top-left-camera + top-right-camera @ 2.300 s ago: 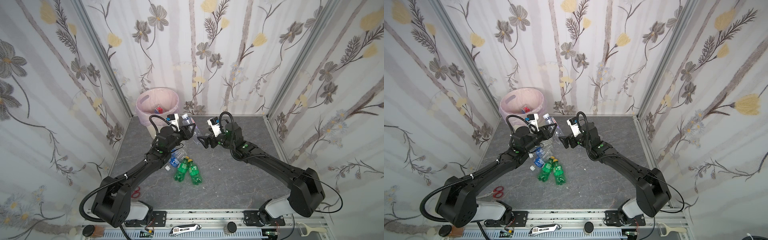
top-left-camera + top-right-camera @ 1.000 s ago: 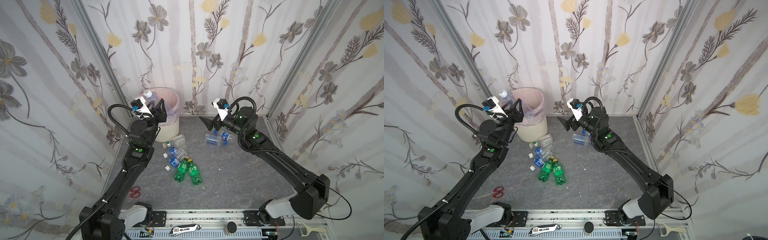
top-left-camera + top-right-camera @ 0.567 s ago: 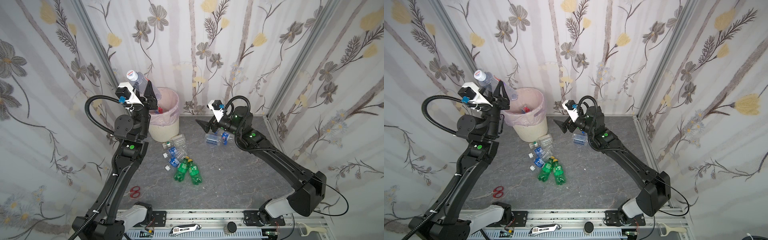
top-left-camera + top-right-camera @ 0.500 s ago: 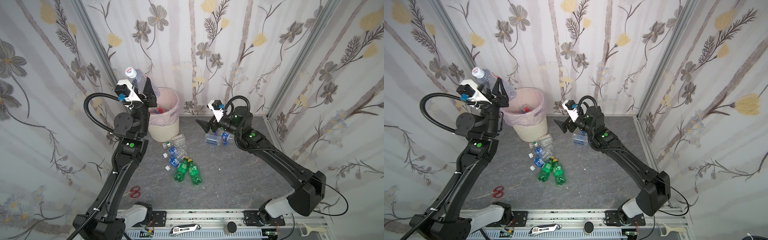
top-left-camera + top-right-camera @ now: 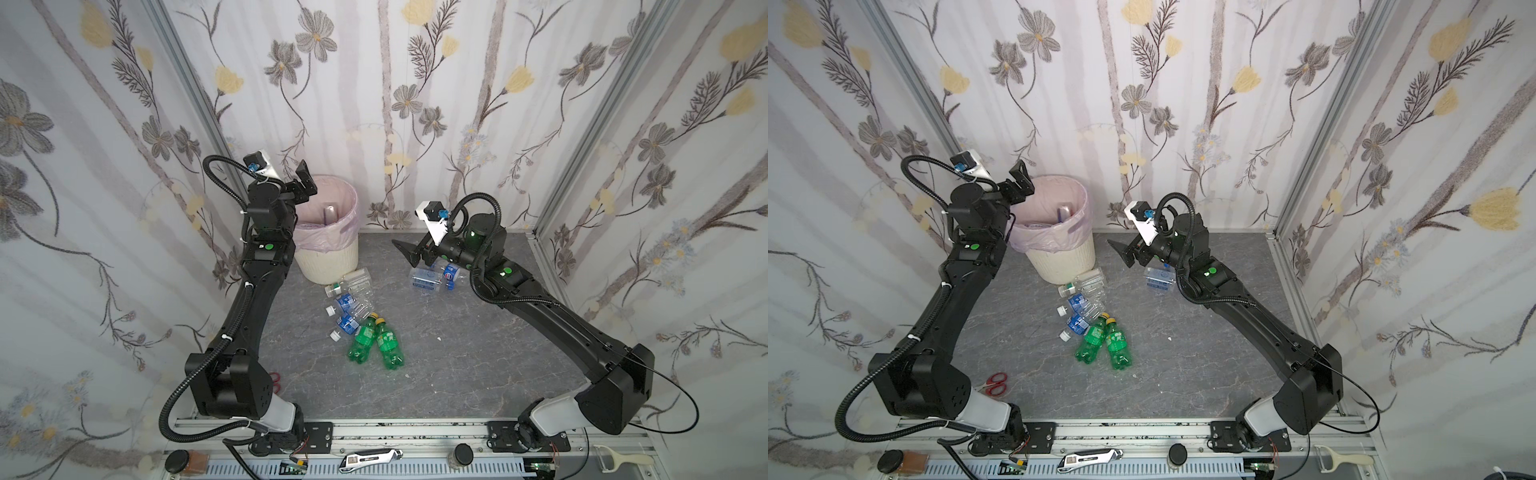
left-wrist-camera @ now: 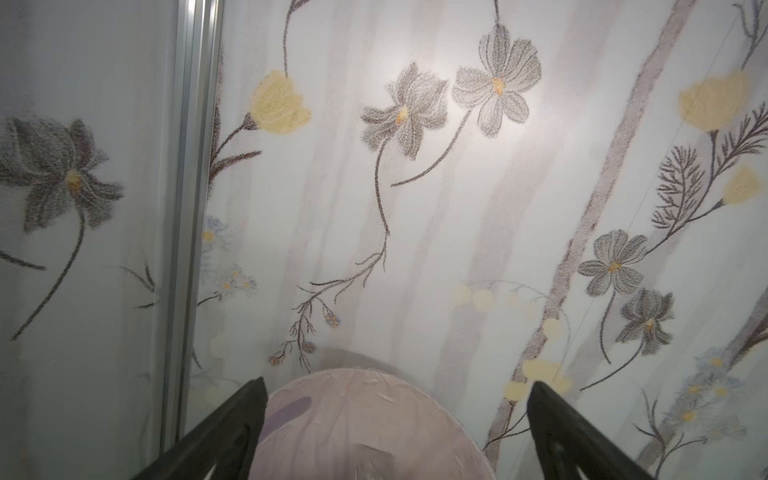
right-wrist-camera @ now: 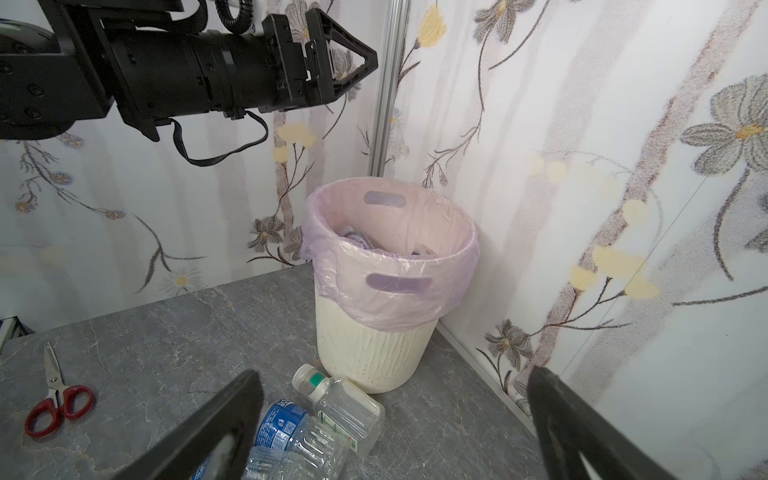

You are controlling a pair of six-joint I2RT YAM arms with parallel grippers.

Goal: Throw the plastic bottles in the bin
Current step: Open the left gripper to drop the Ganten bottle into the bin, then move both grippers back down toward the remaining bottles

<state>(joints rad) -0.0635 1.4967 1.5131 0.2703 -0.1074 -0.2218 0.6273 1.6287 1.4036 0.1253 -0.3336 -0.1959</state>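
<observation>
Two jaws of the left gripper point(image 5: 306, 179) stand apart and empty in both top views, at upper left over the left rim of the bin point(image 5: 328, 266). Loose plastic bottles point(image 5: 353, 299) lie mid-frame on the floor point(image 5: 457, 353), with two more just under the spread, empty right gripper point(image 5: 405, 251).

Left wrist view: the fingers are wide at the bottom edge with nothing between them, and the pink-lined bin mouth lies below.

Right wrist view: the jaws are apart over clear bottles just beside the bin's foot.

The drop looks finished. For the next pick I would grip one bottle across its body and raise it clear of the rim before letting go.
</observation>
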